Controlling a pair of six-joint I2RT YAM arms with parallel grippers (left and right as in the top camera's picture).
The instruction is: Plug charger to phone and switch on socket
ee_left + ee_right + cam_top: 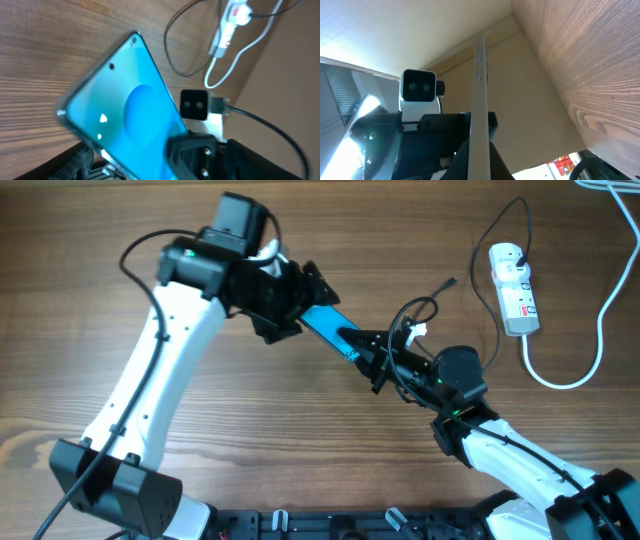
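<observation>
The phone (322, 323), with its teal screen, is held off the table by my right gripper. My left gripper (295, 308) is open around its upper-left end and my right gripper (368, 358) grips its lower-right end. In the left wrist view the screen (125, 115) shows above my left jaws (130, 172). In the right wrist view the phone (479, 90) shows edge-on between my right fingers (479, 160). The black charger cable (410, 310) loops beside the right gripper, its plug tip (452, 281) lying free on the table. The white socket (513, 288) lies at the far right and also shows in the left wrist view (231, 22).
A thick white power cord (600, 330) curves from the socket off the right edge. The black cable runs up from the socket and back down past it (480, 280). The wooden table (300, 460) lies under everything.
</observation>
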